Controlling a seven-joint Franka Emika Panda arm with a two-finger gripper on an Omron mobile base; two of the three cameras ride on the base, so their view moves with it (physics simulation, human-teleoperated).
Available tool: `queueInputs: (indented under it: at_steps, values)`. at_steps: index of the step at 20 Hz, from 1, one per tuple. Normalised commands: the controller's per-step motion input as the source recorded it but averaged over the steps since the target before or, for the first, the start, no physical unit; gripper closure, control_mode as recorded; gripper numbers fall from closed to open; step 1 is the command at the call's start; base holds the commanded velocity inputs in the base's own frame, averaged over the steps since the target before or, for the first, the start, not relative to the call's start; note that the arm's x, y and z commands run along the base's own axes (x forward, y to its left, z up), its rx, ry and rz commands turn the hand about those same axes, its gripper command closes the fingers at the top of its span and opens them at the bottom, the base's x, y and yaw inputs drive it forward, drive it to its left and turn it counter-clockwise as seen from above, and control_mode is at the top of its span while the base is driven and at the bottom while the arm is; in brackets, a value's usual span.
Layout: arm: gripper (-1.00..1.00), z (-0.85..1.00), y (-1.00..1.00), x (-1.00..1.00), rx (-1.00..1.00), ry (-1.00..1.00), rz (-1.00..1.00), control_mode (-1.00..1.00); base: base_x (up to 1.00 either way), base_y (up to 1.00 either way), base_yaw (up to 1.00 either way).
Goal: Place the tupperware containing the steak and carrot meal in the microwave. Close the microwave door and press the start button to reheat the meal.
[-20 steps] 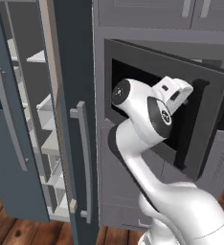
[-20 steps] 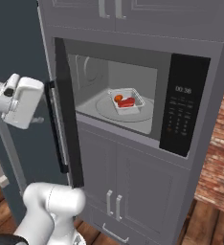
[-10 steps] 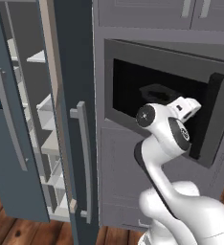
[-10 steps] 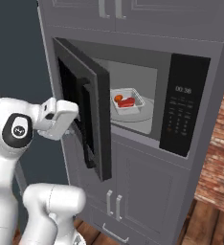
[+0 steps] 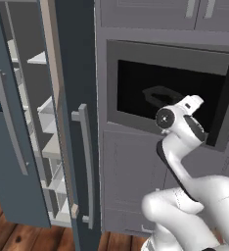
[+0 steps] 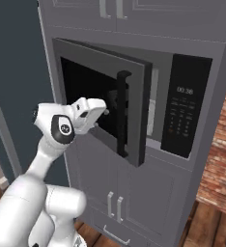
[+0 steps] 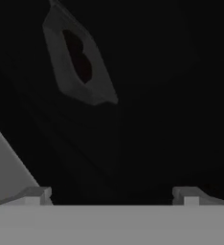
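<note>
The microwave (image 6: 155,99) sits in grey cabinetry, and its black glass door (image 6: 93,91) stands about half shut, hinged on the left. My gripper (image 6: 106,108) is open, with its tips against the door's outer glass just left of the vertical handle (image 6: 121,113). In the hand view the two fingertips (image 7: 35,195) stand wide apart before the dark glass, nothing between them. From the left base view, the white hand (image 5: 192,105) rests on the door (image 5: 155,93). The tupperware with the steak and carrot meal shows dimly through the door's dark glass.
The microwave's dark control panel (image 6: 185,111) with a lit display is to the right of the door. The fridge door (image 5: 72,122) stands open to the left, showing shelves (image 5: 48,147). Grey cabinet doors (image 6: 129,193) are below and a brick wall (image 6: 223,159) is at right.
The microwave door swung from wide open to about half shut, with my hand following against its outer face. The tupperware on the turntable is now behind it, still dimly visible through the glass.
</note>
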Motion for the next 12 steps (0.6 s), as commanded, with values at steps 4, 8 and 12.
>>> queueInputs:
  at_steps: [4, 8, 12]
  values:
    - [-1.00, 0.09, -0.22, 0.91, 0.00, 0.02, 0.12, -1.00, 0.00, 0.00, 0.00]
    - [-1.00, 0.22, -0.18, 0.79, 0.00, 0.05, 0.10, -1.00, 0.00, 0.00, 0.00]
    - [-1.00, 0.28, -0.14, 0.75, 0.00, 0.06, 0.09, -1.00, 0.00, 0.00, 0.00]
